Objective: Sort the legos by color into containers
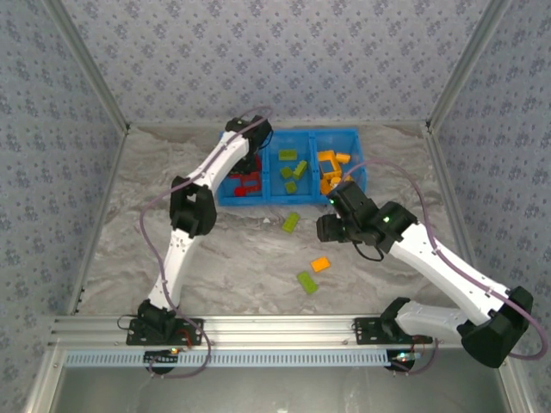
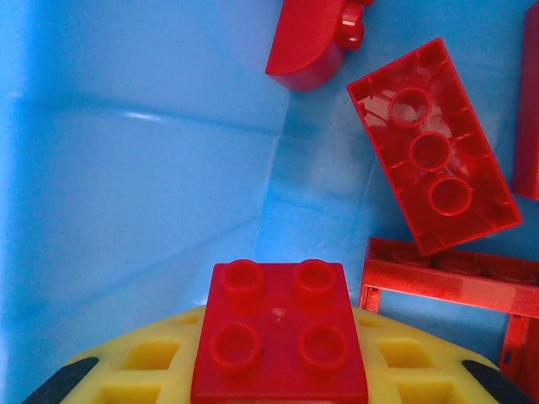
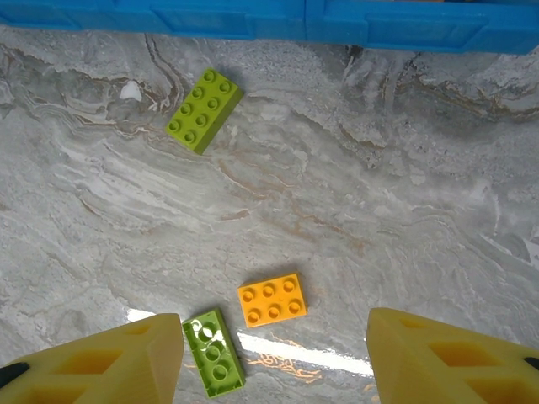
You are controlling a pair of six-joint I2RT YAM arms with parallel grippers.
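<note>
The left gripper [image 2: 279,374] is down inside the left compartment [image 2: 126,168] of the blue bin [image 1: 349,133]. Its yellow fingers [image 2: 147,370] are clamped on a red four-stud brick [image 2: 280,337], studs facing the wrist camera. Past it on the compartment floor lie more red pieces — an upturned long red brick [image 2: 434,143], a rounded red piece [image 2: 307,38] by the wall and an open red frame [image 2: 450,282].

The bin sits at the far edge of the marbled worktop [image 3: 379,210], about midway along it. Lime bricks [image 1: 293,169] lie in its middle compartment [image 1: 284,142], orange bricks [image 1: 331,168] in its right compartment [image 1: 351,172].

The right gripper [image 3: 274,341] hangs over the worktop just in front of the bin's near wall, jaws wide apart with nothing between them. Below it lie three loose bricks — a lime eight-stud brick [image 3: 202,111] near the bin, an orange six-stud brick [image 3: 271,300], and just beside that a second lime brick [image 3: 215,352] turned underside up.
</note>
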